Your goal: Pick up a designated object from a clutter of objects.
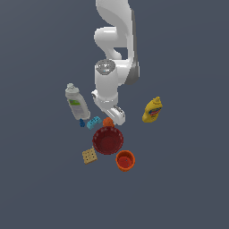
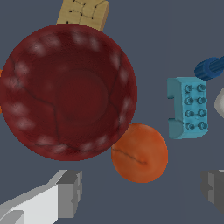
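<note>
The small orange ball (image 1: 108, 122) lies on the floor between the dark red bowl (image 1: 108, 140) and the blue toy brick (image 1: 93, 122), touching or nearly touching the bowl's rim. In the wrist view the ball (image 2: 140, 152) sits just beyond the open fingers, between their lines. My gripper (image 2: 141, 192) is open and empty above it; one fingertip (image 2: 70, 193) shows on one side, the other (image 2: 213, 187) on the opposite side. In the exterior view the hand (image 1: 112, 112) hangs right over the ball and hides part of it.
The bowl's rim (image 2: 127, 94) and the blue brick (image 2: 187, 107) flank the ball. A tan block with holes, an orange cup (image 1: 125, 160), a white bottle with green label (image 1: 76, 102) and a yellow mustard bottle (image 1: 153, 110) lie around.
</note>
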Available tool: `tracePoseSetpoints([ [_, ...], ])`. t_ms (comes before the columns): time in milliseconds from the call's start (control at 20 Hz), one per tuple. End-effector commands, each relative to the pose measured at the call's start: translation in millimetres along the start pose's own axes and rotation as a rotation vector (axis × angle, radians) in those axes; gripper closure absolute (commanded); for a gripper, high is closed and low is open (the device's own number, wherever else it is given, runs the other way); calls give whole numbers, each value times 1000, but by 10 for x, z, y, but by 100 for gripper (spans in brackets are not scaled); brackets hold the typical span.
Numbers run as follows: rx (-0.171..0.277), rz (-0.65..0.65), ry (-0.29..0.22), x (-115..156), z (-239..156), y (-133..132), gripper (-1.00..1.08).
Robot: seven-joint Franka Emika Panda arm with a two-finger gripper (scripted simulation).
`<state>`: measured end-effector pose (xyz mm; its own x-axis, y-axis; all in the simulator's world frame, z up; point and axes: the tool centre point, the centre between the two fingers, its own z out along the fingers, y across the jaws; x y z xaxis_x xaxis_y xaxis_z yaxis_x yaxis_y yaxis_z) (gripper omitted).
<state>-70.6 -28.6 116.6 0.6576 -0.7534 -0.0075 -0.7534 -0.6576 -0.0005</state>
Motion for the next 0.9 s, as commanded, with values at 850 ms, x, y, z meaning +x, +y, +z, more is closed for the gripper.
tracePoseSetpoints([
  [850,-1,121,7,-57,280,146,-92],
])
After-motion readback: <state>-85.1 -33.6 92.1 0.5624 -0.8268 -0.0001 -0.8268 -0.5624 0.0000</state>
